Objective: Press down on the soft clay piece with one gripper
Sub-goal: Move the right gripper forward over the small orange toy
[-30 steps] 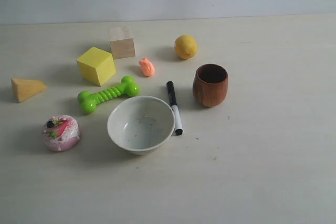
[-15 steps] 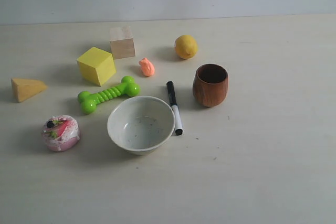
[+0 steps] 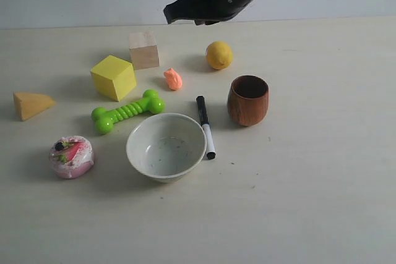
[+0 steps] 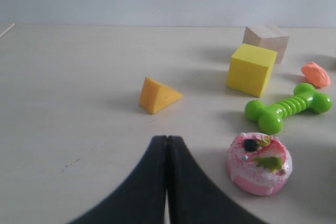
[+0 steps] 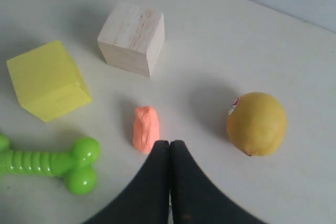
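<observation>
The soft clay piece [image 3: 173, 79] is a small salmon-orange lump lying between the wooden cube and the lemon; it also shows in the right wrist view [image 5: 145, 128] and at the edge of the left wrist view [image 4: 315, 74]. My right gripper [image 3: 170, 15] hangs high over the back of the table, above the clay and apart from it. In its wrist view the right gripper [image 5: 169, 144] is shut and empty, its tips overlapping the clay's near end in the picture. The left gripper [image 4: 167, 139] is shut and empty, high over the table with the pink-white lump [image 4: 259, 162] ahead of it.
On the table stand a wooden cube [image 3: 144, 49], yellow cube [image 3: 114, 76], lemon [image 3: 219, 54], green toy bone [image 3: 127, 111], white bowl [image 3: 166, 146], black-and-white marker [image 3: 205, 126], brown wooden cup [image 3: 248, 99], orange wedge [image 3: 32, 104] and pink-white lump [image 3: 72, 156].
The right arm has come down into the exterior view from the top edge, reaching leftward over the back of the table. The objects have not moved.
</observation>
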`<state>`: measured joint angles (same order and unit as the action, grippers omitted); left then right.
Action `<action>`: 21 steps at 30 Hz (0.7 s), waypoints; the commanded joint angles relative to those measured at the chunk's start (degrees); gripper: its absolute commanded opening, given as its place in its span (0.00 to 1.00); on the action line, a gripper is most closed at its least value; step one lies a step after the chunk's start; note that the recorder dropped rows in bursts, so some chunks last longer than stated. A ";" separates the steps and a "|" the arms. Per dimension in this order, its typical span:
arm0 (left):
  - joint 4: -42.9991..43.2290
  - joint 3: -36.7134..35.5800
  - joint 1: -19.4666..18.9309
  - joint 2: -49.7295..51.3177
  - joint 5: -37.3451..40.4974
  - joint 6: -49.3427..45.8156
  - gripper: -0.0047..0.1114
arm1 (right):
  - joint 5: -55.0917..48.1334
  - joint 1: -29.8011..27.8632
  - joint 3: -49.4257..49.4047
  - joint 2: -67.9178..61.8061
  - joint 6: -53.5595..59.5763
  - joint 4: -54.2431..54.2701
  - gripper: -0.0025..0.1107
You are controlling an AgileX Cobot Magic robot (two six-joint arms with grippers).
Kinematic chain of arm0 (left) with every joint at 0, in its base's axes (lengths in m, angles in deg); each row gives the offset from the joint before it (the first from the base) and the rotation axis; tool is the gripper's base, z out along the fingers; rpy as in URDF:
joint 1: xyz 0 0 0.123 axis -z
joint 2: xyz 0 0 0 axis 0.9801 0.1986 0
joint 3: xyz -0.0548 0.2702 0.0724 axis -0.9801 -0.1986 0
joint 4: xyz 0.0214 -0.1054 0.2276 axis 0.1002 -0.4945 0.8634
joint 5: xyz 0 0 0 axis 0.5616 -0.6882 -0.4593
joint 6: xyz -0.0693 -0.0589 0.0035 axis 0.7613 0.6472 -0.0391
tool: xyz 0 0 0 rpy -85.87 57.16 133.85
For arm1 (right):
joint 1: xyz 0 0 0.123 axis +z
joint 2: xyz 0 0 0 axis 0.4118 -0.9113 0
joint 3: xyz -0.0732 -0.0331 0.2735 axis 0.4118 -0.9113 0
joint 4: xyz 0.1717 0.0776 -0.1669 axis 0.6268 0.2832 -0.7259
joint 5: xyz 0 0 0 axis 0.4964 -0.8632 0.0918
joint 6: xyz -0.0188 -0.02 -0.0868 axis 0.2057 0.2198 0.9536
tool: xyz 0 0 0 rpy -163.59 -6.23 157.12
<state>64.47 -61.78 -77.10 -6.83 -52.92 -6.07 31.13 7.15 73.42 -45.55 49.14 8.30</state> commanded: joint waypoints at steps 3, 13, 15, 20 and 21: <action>-0.19 0.15 0.31 -0.09 -0.64 -0.01 0.04 | -8.18 0.20 10.49 -7.35 -4.68 -2.73 0.02; -0.19 0.15 0.31 -0.09 -0.64 -0.01 0.04 | -3.95 0.20 15.06 -9.93 -4.74 -2.05 0.02; -0.19 0.15 0.31 -0.09 -0.64 -0.01 0.04 | -3.95 0.20 15.06 -9.93 -4.87 -1.56 0.02; -0.19 0.15 0.31 -0.09 -0.64 -0.01 0.04 | -2.71 0.20 15.06 -9.93 -5.18 -1.01 0.02; -0.19 0.15 0.31 -0.09 -0.64 -0.01 0.04 | -2.41 0.20 15.06 -9.93 -5.18 -1.01 0.02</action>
<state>64.47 -61.78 -77.10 -6.83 -52.92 -6.07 26.99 7.28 87.90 -55.56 44.05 7.09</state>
